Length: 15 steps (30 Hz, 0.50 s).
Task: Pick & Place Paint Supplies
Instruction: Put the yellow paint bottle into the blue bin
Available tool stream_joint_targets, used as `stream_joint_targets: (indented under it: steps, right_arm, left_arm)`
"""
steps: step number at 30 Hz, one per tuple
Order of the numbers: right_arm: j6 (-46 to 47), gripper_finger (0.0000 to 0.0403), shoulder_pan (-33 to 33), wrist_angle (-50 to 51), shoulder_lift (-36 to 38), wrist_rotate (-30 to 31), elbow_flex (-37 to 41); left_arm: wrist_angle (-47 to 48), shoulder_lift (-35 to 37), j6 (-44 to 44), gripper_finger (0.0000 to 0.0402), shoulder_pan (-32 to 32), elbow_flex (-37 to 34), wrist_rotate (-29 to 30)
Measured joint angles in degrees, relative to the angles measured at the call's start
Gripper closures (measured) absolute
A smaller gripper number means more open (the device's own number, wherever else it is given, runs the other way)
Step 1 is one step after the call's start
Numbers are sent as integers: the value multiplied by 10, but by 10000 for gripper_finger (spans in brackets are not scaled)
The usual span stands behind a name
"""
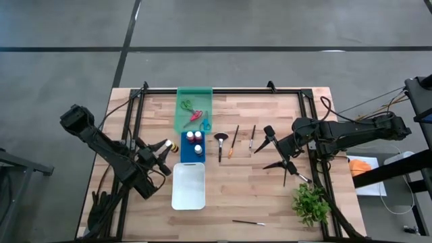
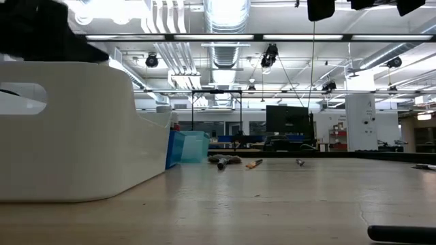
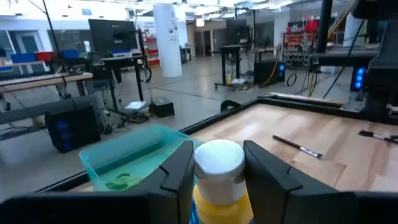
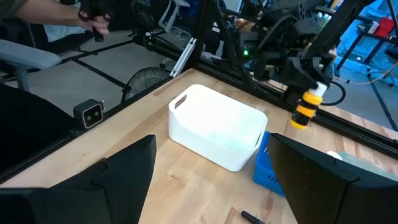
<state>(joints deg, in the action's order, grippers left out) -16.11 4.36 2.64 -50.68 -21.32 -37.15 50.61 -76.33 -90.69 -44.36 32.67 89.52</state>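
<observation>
My left gripper (image 1: 164, 147) hovers at the left of the blue tray (image 1: 192, 152), shut on a small paint bottle (image 3: 217, 171) with a white cap and a yellow band. The blue tray holds other bottles (image 1: 194, 137). Scissors (image 1: 194, 115) lie in the green tray (image 1: 194, 94). Three brushes (image 1: 233, 142) lie on the table between the trays and my right gripper (image 1: 266, 148), which hangs open over the table with nothing in it. One more brush (image 1: 248, 222) lies by the near edge. My left gripper pinches the bottle between its two fingers (image 3: 177, 171), one on each side of the white cap (image 3: 217, 158). The fingers come in about level from the table's left. The bottle (image 4: 305, 106) is lifted clear of the table.
A white tray (image 1: 188, 185) stands near the blue one, on its near side. A leafy green plant (image 1: 310, 202) sits at the near right. A dark frame (image 1: 223, 90) runs along the table's far edge and sides. Bare wood lies between the white tray and the plant.
</observation>
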Motion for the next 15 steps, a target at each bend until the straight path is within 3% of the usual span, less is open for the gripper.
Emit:
stream_joint_targets:
  steps: [6, 15]
  right_arm:
    - [-4, 96, 0, -1, 0, 0, 0]
    - [-6, 96, 0, -18, -1, 0, 0]
  left_arm:
    - [-49, 1, -43, 288, 4, -61, 5]
    - [-50, 2, -39, 288, 5, -62, 5]
